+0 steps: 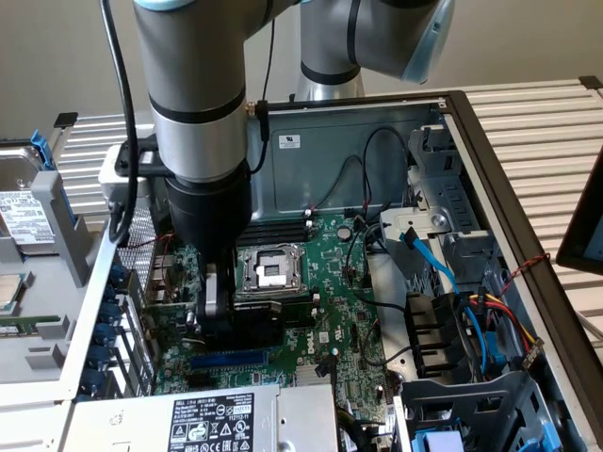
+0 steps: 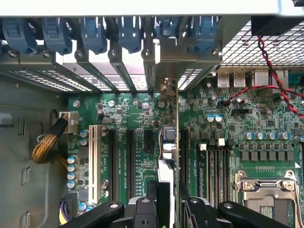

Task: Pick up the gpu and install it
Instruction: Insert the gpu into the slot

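Though it is seen edge-on from the wrist, the gpu point(image 2: 167, 142) is plainly up off its resting place and inside the case point(image 1: 490, 188), standing upright between the fingers of the hand point(image 2: 168, 199), which is closed on it from both sides. Its silver end bracket points toward the rear slot openings with their blue clips point(image 2: 95, 33), and its lower edge runs along the row of expansion slots point(image 2: 129, 156) on the motherboard point(image 2: 137, 109).

From the exterior view the hand point(image 1: 221, 315) is down low over the board with the card's black shroud point(image 1: 264, 325) beside it, just in front of the CPU socket point(image 1: 268, 268) and above a blue slot point(image 1: 226, 360).

By my reading, the pick-up is done and the card has been carried to its slot area — the install itself is what is in hand. Whether the edge connector is already in a slot, or only lined up over one, I cannot tell; the grip is on, so the job is not finished.
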Tool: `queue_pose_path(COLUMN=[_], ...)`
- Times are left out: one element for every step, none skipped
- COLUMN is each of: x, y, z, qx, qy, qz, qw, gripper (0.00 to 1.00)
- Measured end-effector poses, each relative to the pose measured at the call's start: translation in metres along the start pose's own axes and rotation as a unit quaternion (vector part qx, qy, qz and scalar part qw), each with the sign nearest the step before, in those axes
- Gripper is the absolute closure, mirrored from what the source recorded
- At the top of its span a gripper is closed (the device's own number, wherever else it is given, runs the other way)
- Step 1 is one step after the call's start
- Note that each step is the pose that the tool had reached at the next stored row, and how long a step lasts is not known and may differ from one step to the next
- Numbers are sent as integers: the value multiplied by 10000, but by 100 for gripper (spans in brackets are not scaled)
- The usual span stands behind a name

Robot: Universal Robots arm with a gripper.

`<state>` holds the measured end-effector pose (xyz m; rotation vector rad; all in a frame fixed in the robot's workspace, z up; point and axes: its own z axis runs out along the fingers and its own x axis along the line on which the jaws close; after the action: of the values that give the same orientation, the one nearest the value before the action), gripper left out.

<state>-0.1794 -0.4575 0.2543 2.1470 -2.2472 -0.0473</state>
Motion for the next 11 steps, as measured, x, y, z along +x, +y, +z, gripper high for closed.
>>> queue_pose_path(x=[2, 6, 6, 8, 12, 13, 14, 17, 22, 23, 23], y=[0, 0, 0, 3, 1, 0, -2, -1, -3, -3, -3], z=[0, 0, 0, 0, 0, 0, 0, 0, 1, 1, 1], qx=[0, 0, 0, -5, -1, 0, 0, 0, 0, 0, 0], qy=[0, 0, -1, -1, 0, -1, -1, -1, -2, -2, -2], qz=[0, 0, 0, 2, 1, 1, 0, 0, -1, -1, 0], qw=[10000, 10000, 10000, 10000, 10000, 10000, 10000, 10000, 10000, 10000, 10000], gripper=[73, 73, 73, 73, 73, 73, 73, 73, 73, 73, 73])
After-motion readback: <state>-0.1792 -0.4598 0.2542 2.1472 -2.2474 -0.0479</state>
